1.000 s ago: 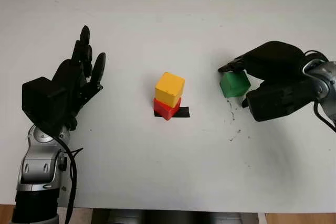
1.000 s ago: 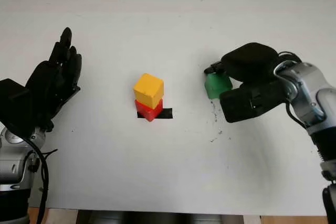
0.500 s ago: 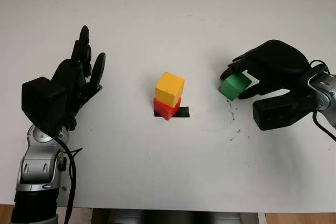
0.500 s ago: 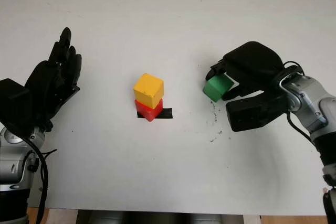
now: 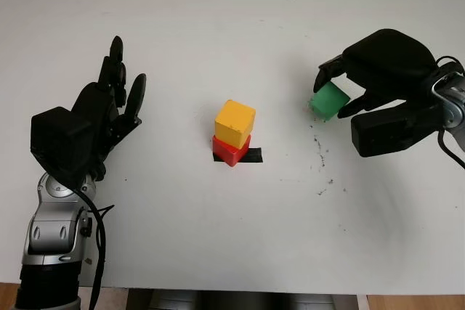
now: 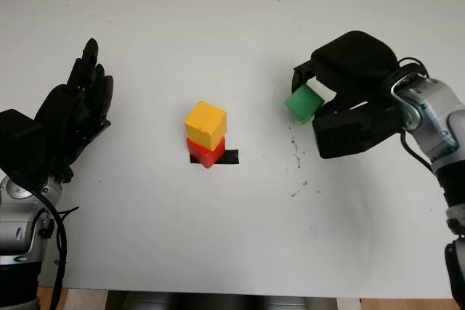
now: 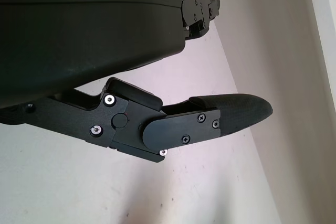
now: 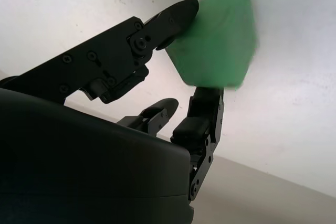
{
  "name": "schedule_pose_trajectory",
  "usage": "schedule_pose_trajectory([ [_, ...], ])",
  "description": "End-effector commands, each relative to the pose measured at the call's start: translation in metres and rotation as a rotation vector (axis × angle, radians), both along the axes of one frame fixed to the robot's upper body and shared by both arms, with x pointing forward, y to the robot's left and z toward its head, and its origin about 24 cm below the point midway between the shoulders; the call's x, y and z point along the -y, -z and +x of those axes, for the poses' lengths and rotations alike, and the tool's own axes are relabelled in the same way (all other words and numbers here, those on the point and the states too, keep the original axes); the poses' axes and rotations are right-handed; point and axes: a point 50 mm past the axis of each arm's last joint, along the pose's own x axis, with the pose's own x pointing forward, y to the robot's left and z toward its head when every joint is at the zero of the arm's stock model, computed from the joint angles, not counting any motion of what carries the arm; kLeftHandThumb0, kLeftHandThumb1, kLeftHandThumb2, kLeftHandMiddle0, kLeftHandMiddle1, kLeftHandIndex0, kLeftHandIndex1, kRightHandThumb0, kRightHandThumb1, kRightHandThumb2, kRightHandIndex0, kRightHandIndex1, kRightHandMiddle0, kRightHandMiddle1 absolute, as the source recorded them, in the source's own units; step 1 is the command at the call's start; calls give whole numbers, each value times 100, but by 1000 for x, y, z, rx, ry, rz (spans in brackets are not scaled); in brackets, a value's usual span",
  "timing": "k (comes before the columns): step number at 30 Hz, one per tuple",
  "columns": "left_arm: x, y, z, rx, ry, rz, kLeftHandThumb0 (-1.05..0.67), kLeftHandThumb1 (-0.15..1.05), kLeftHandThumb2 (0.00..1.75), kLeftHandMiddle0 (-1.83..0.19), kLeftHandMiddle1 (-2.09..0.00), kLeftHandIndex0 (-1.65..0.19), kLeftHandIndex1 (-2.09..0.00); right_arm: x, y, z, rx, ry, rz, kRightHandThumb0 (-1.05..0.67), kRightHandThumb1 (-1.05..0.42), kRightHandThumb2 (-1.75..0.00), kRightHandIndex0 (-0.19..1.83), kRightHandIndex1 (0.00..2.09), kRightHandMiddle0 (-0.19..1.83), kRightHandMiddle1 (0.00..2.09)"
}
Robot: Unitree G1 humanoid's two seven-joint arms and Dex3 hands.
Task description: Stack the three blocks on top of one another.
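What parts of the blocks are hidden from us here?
- Red block, eye views: its top is covered by the yellow block.
- Green block, eye views: its far side is behind the right hand fingers.
- Black tape: its middle lies under the red block.

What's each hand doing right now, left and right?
Left hand: open, holding nothing, at the table's left side.
Right hand: closed on the green block, lifted off the table.

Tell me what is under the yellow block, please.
The yellow block sits on a red block, which stands on a strip of black tape on the white table. The red block's top face is covered.
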Motion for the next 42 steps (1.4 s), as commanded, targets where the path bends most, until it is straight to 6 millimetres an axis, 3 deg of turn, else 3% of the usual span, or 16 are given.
schedule_pose_trajectory([
  [1, 0, 1, -2, 5, -5, -2, -77, 105, 59, 19, -2, 19, -2, -3, -18, 0, 14, -15, 44, -38, -88, -6, 64, 4, 65, 103],
  [9, 1, 1, -2, 7, -1, 8, -77, 105, 61, 19, -2, 19, -1, -16, -41, 0, -46, -119, 243, -37, -88, -5, 62, 4, 53, 131],
  [22, -2, 2, -1, 4, -18, -8, -78, 105, 58, 19, -4, 18, -4, -49, -72, -10, -24, -272, 401, -38, -88, -6, 60, 3, 50, 143],
  [30, 0, 2, 0, 8, -25, -5, -80, 105, 58, 18, -5, 17, -5, -65, -98, -15, -175, -373, 656, -45, -91, -6, 55, 0, 43, 154],
  [33, -1, 3, 0, 6, -25, -9, -79, 105, 58, 18, -5, 18, -4, -69, -101, -15, -309, -363, 794, -44, -92, -6, 45, 0, 37, 162],
  [42, -2, 2, -3, 0, -31, -5, -80, 105, 58, 19, -5, 18, -5, -77, -93, -12, -514, -361, 927, -47, -95, -6, 38, 1, 34, 166],
])
